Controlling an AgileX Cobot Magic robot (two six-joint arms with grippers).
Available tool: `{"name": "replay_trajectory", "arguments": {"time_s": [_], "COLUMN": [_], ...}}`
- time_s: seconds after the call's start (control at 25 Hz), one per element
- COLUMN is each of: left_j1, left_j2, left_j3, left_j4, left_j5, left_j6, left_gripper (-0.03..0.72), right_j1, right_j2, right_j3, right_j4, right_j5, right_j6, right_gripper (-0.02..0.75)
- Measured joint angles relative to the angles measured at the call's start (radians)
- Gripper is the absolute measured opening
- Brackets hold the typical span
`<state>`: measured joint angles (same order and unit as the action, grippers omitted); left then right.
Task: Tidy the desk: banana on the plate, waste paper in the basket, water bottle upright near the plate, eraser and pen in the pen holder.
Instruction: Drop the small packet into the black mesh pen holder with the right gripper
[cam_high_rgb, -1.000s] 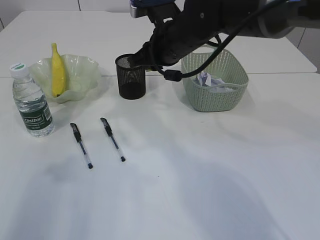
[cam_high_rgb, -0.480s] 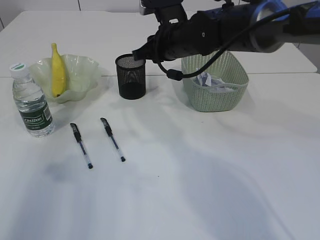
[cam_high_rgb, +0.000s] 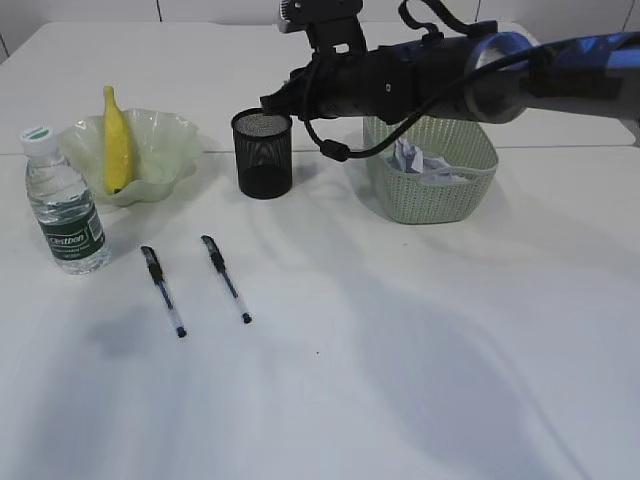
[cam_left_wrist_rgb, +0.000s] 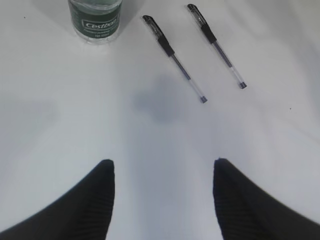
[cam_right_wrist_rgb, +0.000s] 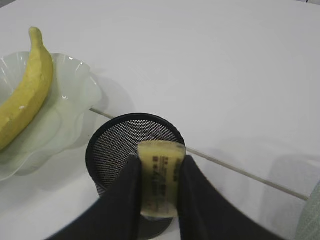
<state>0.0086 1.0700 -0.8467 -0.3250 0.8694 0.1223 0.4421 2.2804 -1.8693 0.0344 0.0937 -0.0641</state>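
My right gripper (cam_right_wrist_rgb: 159, 165) is shut on a yellowish eraser (cam_right_wrist_rgb: 160, 177) and holds it above the rim of the black mesh pen holder (cam_high_rgb: 262, 153), which also shows in the right wrist view (cam_right_wrist_rgb: 112, 145). In the exterior view the right gripper (cam_high_rgb: 270, 103) hangs just above the holder. Two black pens (cam_high_rgb: 162, 290) (cam_high_rgb: 225, 278) lie on the table in front; they also show in the left wrist view (cam_left_wrist_rgb: 175, 57) (cam_left_wrist_rgb: 217, 45). The banana (cam_high_rgb: 115, 140) lies on the pale green plate (cam_high_rgb: 170, 135). The water bottle (cam_high_rgb: 63, 205) stands upright left of the plate. My left gripper (cam_left_wrist_rgb: 162, 167) is open and empty above bare table.
A green basket (cam_high_rgb: 430, 165) with crumpled paper (cam_high_rgb: 415, 160) in it stands right of the pen holder, under my right arm. The white table runs wide to the front and right.
My right arm has moved forward at about the same height, so the gripper now sits over the pen holder's rim. Pens, bottle, banana and basket have not moved.
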Motion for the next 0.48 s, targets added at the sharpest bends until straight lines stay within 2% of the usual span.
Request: {"name": "replay_trajectory", "arguments": {"time_s": [0.48], "left_j1": [0.000], "left_j2": [0.033], "left_j3": [0.000], "left_j4": [0.000], "left_j5": [-0.031], "left_j6": [0.000], "left_gripper": [0.445], "right_j1": [-0.010], "right_j2": [0.119], "right_j3": [-0.159], "right_j4": [0.033], "right_j5": [-0.006], "right_j6": [0.010], "right_gripper": [0.124]}}
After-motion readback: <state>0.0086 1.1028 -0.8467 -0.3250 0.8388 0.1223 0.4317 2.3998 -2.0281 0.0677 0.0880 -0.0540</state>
